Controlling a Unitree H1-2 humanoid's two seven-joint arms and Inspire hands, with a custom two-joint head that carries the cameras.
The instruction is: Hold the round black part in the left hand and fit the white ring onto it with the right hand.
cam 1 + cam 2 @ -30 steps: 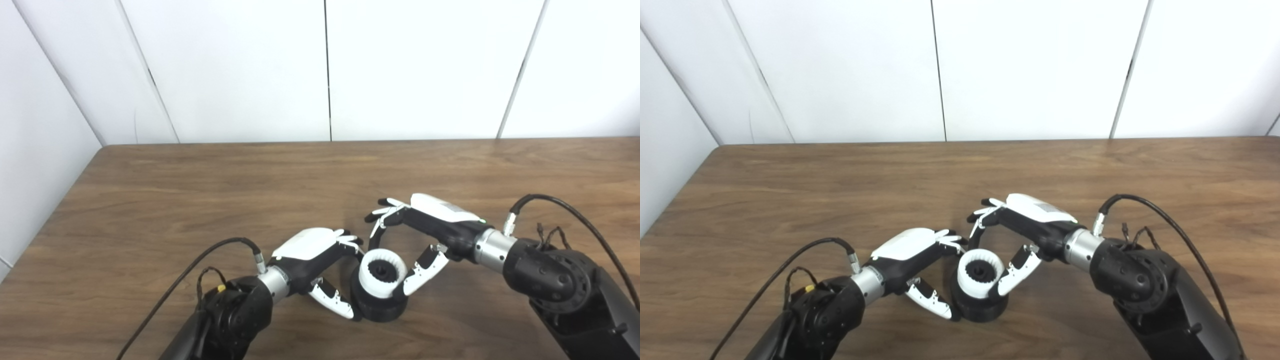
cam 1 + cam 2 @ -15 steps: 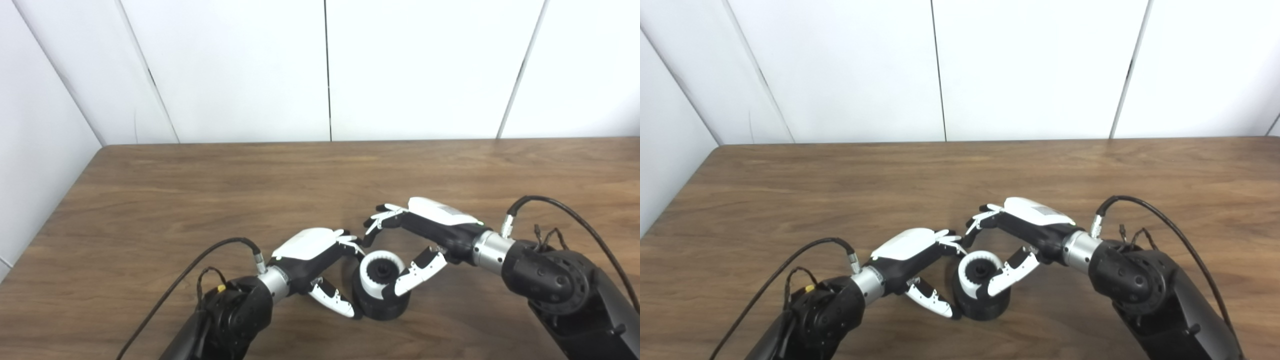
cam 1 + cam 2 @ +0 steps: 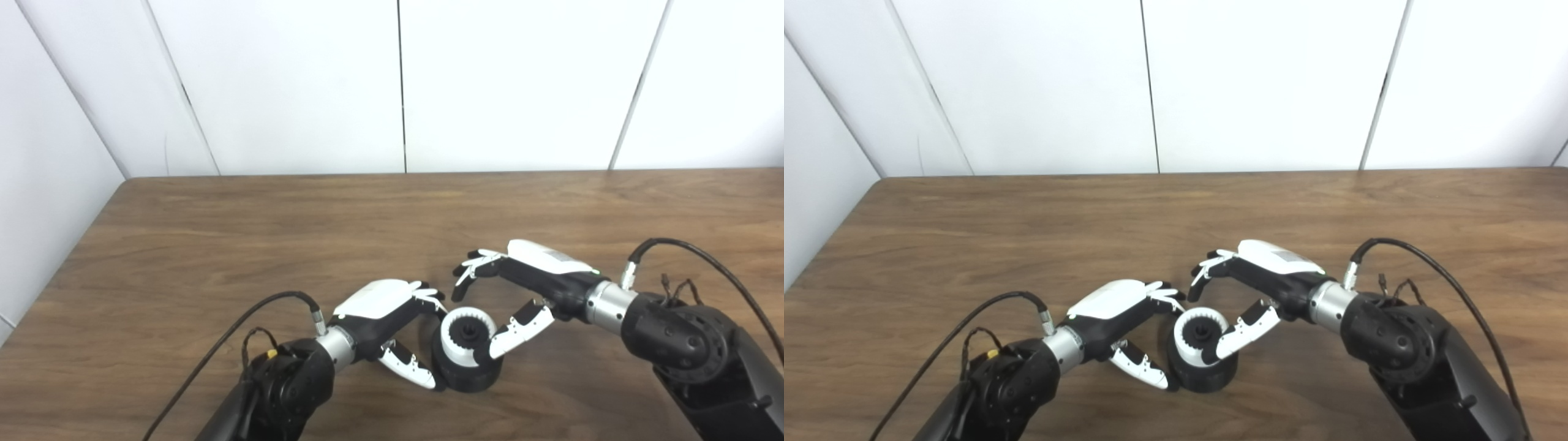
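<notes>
— Item one, location?
— Round black part (image 3: 467,375), standing on the wooden counter (image 3: 257,233) near its front edge, about midway along. White ring (image 3: 468,336), toothed inside, seated on top of it.

— Left hand?
— Left hand (image 3: 392,318), curled around the black part's left side, thumb low against its base, fingers behind it; it has hold of the part.

— Right hand?
— Right hand (image 3: 520,288), fingers spread apart above and behind the ring, thumb tip touching the ring's right edge; not closed on anything.
</notes>
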